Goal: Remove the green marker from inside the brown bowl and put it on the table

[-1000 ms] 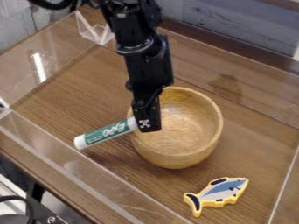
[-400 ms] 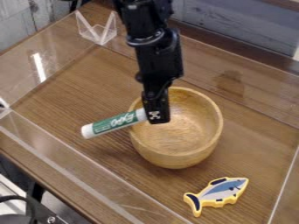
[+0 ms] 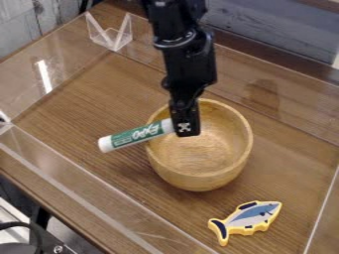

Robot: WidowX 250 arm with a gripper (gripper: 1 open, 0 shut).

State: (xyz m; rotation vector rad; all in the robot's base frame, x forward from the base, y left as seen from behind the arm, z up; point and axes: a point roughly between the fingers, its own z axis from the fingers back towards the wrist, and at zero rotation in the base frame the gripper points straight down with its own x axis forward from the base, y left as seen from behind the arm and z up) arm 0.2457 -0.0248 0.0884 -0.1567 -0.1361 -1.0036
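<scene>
Marker [image 3: 137, 135], held at its upper-right end by the closed gripper [image 3: 179, 126]; long axis slanting from the fingers down and left in the view, white tip outermost; most of its length beyond the left rim of the bowl [image 3: 199, 180], the gripped end by that rim; height above the table [image 3: 77, 127] not clear. The coming move likely turns on this outward slant: carry rightward, over the bowl, toward its middle; the outer end could catch the rim.
</scene>
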